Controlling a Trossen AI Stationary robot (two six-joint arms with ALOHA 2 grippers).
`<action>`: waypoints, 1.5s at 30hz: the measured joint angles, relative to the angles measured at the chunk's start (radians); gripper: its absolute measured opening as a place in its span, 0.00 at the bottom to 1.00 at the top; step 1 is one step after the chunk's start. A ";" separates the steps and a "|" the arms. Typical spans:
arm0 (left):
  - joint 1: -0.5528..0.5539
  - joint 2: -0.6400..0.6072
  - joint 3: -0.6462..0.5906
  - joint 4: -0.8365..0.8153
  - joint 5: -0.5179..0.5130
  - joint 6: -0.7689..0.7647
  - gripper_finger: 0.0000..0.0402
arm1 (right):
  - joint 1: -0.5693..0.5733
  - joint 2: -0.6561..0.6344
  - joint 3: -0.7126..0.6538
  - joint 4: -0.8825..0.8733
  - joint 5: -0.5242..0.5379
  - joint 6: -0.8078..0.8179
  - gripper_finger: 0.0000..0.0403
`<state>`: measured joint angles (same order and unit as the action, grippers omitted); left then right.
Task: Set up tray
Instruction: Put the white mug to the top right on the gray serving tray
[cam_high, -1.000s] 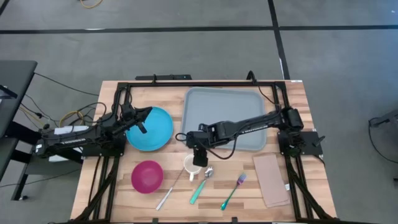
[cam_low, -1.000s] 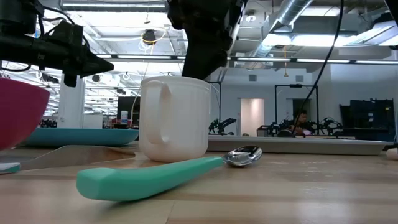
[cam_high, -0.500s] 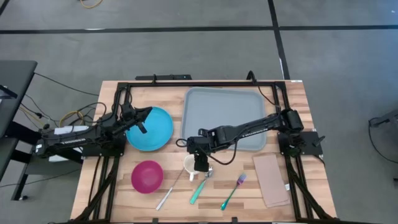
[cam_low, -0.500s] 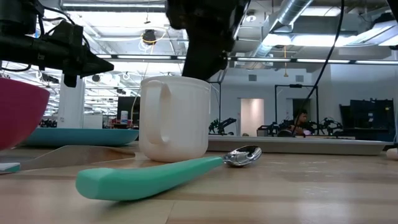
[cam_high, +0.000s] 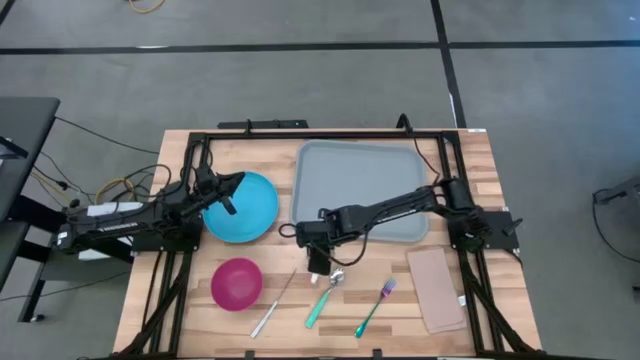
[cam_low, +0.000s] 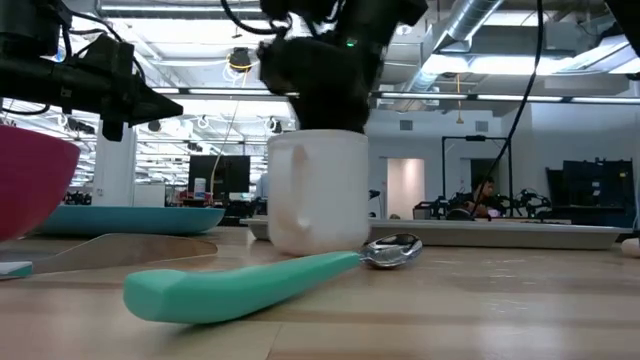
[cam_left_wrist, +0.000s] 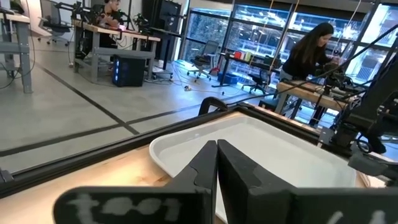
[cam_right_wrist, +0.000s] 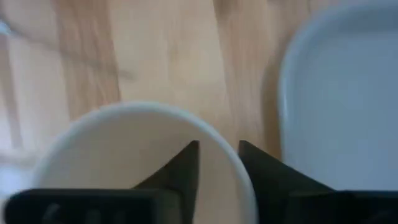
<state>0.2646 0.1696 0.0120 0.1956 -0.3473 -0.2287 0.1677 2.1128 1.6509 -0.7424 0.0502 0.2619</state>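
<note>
A white mug (cam_low: 318, 190) stands beside the teal spoon (cam_low: 250, 285), near the tray's near left corner. My right gripper (cam_high: 315, 258) is directly above it and hides it in the high view. The gripper is closing on the mug's rim. The grey-blue tray (cam_high: 360, 185) lies flat on the far middle of the table. My left gripper (cam_high: 238, 180) is shut and hovers over the blue plate (cam_high: 250, 210), touching nothing. My right gripper has the mug's rim (cam_right_wrist: 239, 165) between its two fingers, one finger (cam_right_wrist: 186, 163) inside the mug and one (cam_right_wrist: 264, 171) outside. It comes from above, pointing down. The mug stays upright; whether its base is clear of the table, I cannot tell.
A pink bowl (cam_high: 236, 283) sits near the left front. A silver knife (cam_high: 275, 305), the teal spoon (cam_high: 322, 300) and a green-handled fork (cam_high: 373, 308) lie along the near edge. A tan napkin (cam_high: 436, 290) lies at the right front. People work at desks behind the table.
My right gripper has moved toward the near edge and down onto the mug and is closing on its rim. The mug has shifted a little toward the tray and turned about, so its handle shows less in the low view.
</note>
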 joint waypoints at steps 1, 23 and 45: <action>0.000 0.000 0.000 -0.002 -0.001 0.000 0.00 | -0.001 0.001 -0.001 -0.002 0.000 0.000 0.18; 0.000 0.000 0.000 -0.005 -0.001 0.000 0.00 | -0.113 -0.343 -0.008 -0.664 0.343 0.103 0.06; 0.000 0.000 0.000 -0.005 0.000 -0.002 0.00 | -0.830 -0.849 -0.752 -0.094 0.134 -0.086 0.02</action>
<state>0.2645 0.1696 0.0120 0.1909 -0.3470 -0.2306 -0.6620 1.2638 0.8986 -0.8360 0.1839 0.1757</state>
